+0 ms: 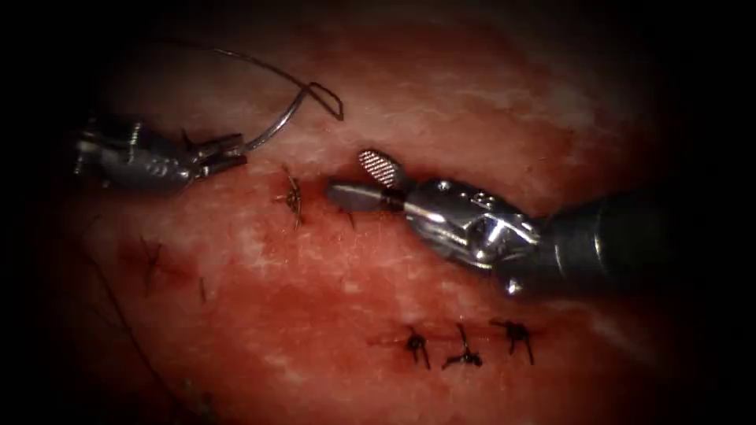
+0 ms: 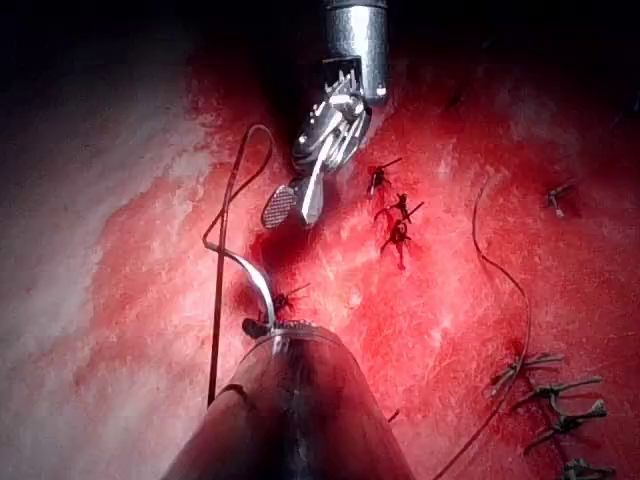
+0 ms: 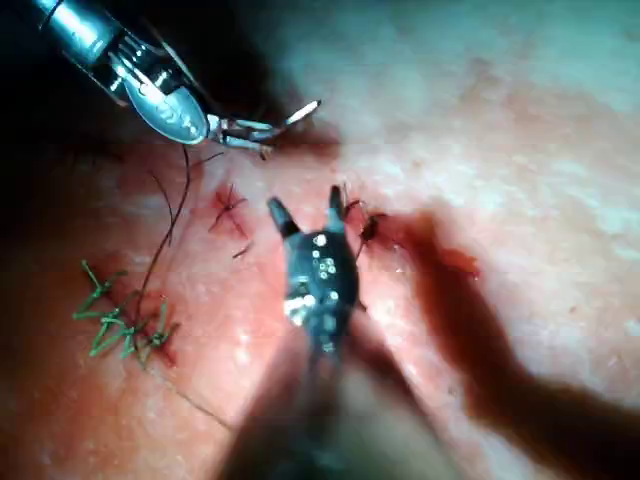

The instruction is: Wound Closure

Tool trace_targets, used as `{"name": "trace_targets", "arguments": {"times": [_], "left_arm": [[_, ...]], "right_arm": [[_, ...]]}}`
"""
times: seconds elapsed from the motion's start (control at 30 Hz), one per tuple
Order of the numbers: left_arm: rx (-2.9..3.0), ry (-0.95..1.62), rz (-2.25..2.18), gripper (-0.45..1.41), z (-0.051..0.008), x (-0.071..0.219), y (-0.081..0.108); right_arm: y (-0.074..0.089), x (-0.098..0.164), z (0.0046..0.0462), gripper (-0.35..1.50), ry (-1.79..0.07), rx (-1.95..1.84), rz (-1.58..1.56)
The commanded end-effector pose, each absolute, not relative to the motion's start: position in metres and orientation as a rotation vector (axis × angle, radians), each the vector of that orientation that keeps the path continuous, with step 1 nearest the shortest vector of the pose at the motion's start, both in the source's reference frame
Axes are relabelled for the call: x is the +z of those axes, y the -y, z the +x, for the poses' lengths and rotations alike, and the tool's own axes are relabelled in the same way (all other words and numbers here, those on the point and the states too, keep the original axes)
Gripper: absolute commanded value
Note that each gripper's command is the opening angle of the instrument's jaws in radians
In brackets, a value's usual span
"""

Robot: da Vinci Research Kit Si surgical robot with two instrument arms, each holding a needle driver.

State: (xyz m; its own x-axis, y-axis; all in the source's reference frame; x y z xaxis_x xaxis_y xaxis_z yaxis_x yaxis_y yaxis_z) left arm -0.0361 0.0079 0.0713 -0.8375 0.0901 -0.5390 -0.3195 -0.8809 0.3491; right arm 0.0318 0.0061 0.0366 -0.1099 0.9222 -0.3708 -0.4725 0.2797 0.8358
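Observation:
My left tool (image 1: 230, 154) lies left of the cut (image 1: 331, 186), jaws shut on the curved needle (image 1: 277, 124) near its pointed end. The needle arcs up clear of the tissue (image 1: 315, 275); it is not in it. Dark thread (image 1: 329, 97) loops from its tail and runs up to the left. My right tool (image 1: 359, 182) comes from the right, jaws open and holding nothing, at the cut's left end beside a tied stitch (image 1: 293, 197). The left wrist view has the needle (image 2: 252, 276), thread (image 2: 219, 260) and right tool (image 2: 292, 206). In the right wrist view the open jaws (image 3: 308, 210) hover over the cut, left tool (image 3: 252, 132) beyond.
Three dark knots (image 1: 463, 352) sit in a row on the tissue below the right tool. Older stitches (image 1: 150, 260) mark the tissue at lower left. Green tied stitches sit in a row near a loose dark strand (image 3: 170, 225). Red fluid wets the tissue around the cut.

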Motion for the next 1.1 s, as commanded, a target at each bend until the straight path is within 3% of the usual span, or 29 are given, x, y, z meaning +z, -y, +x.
{"name": "trace_targets", "arguments": {"times": [0.03, 0.13, 0.43, 1.1], "left_arm": [[2.742, -0.656, -0.773, -0.45, -0.0371, 0.0719, -0.0074], [2.754, -0.704, -0.767, -0.45, -0.0382, 0.072, -0.0076], [2.767, -0.728, -0.75, -0.45, -0.0386, 0.0722, -0.0064], [2.764, -0.747, -0.762, -0.45, -0.0391, 0.0712, -0.0053]], "right_arm": [[-0.0053, 0.036, 0.0331, 0.83, -1.143, 1.317, 0.526], [-0.0053, 0.0351, 0.0339, 0.94, -1.155, 1.341, 0.516], [-0.0066, 0.0342, 0.0345, 0.86, -1.173, 1.453, 0.498], [-0.0069, 0.0364, 0.0344, 0.96, -1.15, 1.688, 0.629]]}}
